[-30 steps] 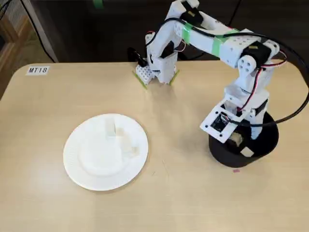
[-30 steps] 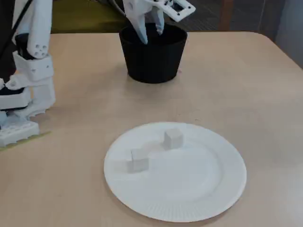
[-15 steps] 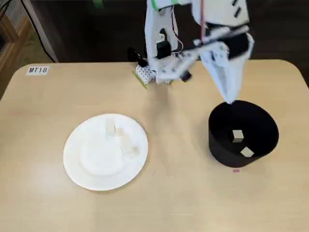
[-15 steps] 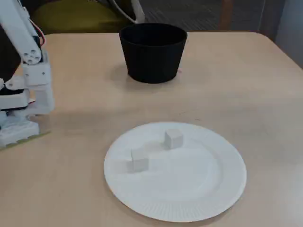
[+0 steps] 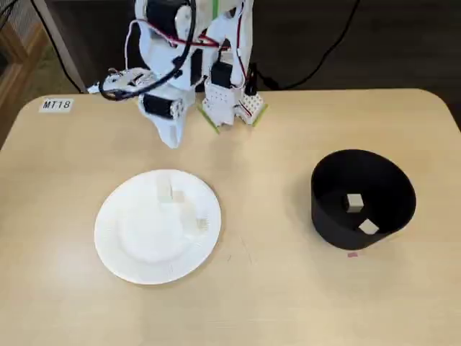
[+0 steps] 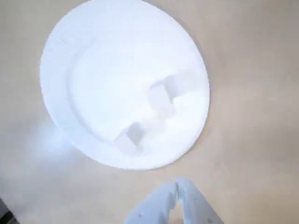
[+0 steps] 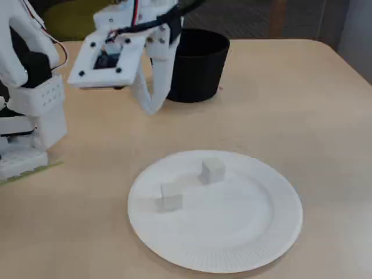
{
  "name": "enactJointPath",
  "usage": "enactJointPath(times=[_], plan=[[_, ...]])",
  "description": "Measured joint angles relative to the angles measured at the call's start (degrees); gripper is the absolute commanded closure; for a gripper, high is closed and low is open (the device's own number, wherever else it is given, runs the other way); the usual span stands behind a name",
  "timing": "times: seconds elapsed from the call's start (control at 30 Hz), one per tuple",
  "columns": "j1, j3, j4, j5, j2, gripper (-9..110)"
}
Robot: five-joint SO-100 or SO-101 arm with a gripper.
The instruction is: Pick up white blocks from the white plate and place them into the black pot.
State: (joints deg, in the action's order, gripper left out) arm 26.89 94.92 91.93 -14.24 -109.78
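Observation:
The white plate (image 5: 108, 234) lies on the table at left of centre, with two small white blocks (image 5: 178, 196) on its right half. In the wrist view the plate (image 6: 52, 79) fills the top and the blocks (image 6: 159, 97) sit close together. The black pot (image 5: 328, 216) stands at the right and holds two white blocks (image 5: 354, 202). My gripper (image 5: 171, 138) hangs above the bare table just beyond the plate's far rim, shut and empty; its closed tips (image 6: 176, 187) show at the wrist view's bottom edge. In a fixed view it (image 7: 150, 108) is beside the pot (image 7: 197, 64).
The arm's white base (image 5: 230, 101) stands at the table's far edge, with cables behind it. A label reading MT18 (image 5: 56, 104) is stuck at the far left corner. A small pink mark (image 5: 352, 254) lies by the pot.

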Motion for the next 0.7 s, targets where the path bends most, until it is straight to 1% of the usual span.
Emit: enactJointPath(times=[0.2,0.37,0.4,0.47,0.57,0.63,0.7], plan=[[0.3,0.4,-1.6,-11.2,4.7,104],[4.0,0.4,-1.6,-17.8,8.7,104],[4.8,0.4,-1.7,-18.5,9.4,101],[6.9,0.4,-1.8,-19.7,11.3,87],[9.7,0.5,-1.8,-21.9,14.0,74],[9.8,0.5,-1.8,-22.7,15.0,69],[9.5,0.5,-2.0,-23.0,15.8,66]])
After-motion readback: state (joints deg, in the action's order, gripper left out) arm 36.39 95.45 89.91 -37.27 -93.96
